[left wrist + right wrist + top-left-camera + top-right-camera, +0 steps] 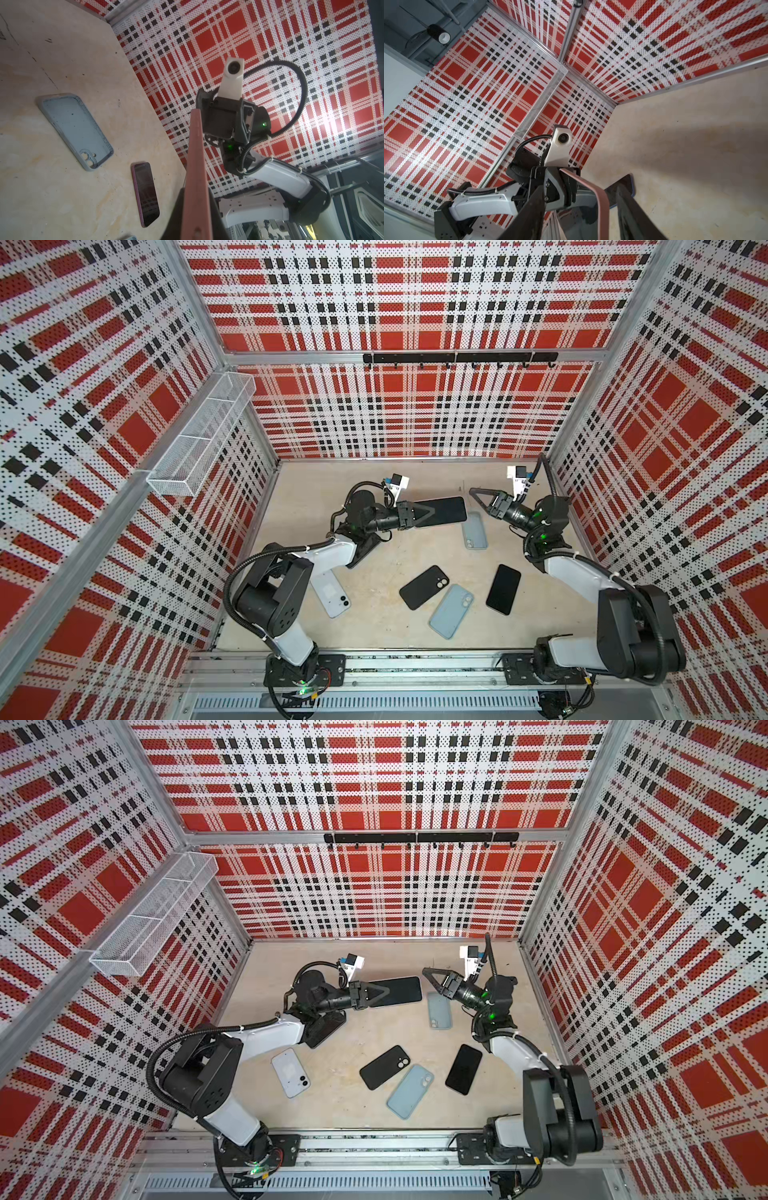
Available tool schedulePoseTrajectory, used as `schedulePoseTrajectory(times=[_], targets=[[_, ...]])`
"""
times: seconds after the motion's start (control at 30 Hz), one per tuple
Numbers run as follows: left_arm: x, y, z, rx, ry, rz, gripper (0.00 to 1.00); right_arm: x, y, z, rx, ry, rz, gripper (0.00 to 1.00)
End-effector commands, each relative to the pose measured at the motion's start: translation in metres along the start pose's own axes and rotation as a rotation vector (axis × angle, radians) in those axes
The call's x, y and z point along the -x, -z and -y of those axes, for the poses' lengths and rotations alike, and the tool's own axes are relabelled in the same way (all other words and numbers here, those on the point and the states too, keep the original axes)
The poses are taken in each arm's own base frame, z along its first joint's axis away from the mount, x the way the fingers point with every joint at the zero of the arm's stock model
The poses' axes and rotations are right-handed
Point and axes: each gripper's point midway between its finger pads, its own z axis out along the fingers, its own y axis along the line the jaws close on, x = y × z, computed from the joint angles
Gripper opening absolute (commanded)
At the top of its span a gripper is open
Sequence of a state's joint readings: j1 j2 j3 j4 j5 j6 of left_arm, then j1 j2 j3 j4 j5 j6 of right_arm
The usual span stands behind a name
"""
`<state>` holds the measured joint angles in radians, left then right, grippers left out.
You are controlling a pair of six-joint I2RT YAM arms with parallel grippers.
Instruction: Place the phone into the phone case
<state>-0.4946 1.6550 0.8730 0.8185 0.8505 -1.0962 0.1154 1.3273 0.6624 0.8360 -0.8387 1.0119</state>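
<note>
phone (449, 509) in left tool (429, 511), case (475, 533) beside

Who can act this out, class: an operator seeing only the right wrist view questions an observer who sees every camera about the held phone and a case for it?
Operator: I see only the edge of the pink-edged phone held by the left gripper. Which way up is the case?
Observer: The pale blue case lies open side up on the table, close by the phone's free end.
Operator: Any spare phone lying about?
Observer: Yes, a dark-screened phone lies screen up, well apart from the case.
</note>
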Motion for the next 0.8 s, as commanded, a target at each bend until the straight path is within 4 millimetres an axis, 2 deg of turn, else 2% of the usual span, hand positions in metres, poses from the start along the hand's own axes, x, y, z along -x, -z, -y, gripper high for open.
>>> schedulePoseTrajectory(times=[0.0,0.17,0.3,0.43,0.53,0.63,0.77], targets=[[0.032,0.007,0.024,-0.008,-0.049,0.176,0.00,0.007,0.014,0.005,-0.079,0.044,0.113,0.55],[0.061,0.008,0.033,-0.053,0.016,0.355,0.00,0.003,0.031,-0.005,-0.067,0.049,0.260,0.55],[0.075,0.000,0.038,-0.121,0.079,0.444,0.00,-0.006,0.023,-0.017,-0.037,0.055,0.293,0.56],[0.075,-0.012,0.038,-0.115,0.099,0.468,0.00,-0.016,0.005,-0.034,0.039,0.030,0.320,0.56],[0.072,-0.016,0.039,-0.106,0.115,0.482,0.00,-0.015,-0.006,-0.045,0.116,-0.011,0.365,0.56],[0.070,-0.016,0.041,-0.103,0.128,0.502,0.00,-0.013,-0.015,-0.041,0.149,-0.072,0.388,0.56],[0.067,-0.013,0.044,-0.097,0.125,0.513,0.00,-0.015,-0.026,-0.040,0.144,-0.049,0.383,0.57]])
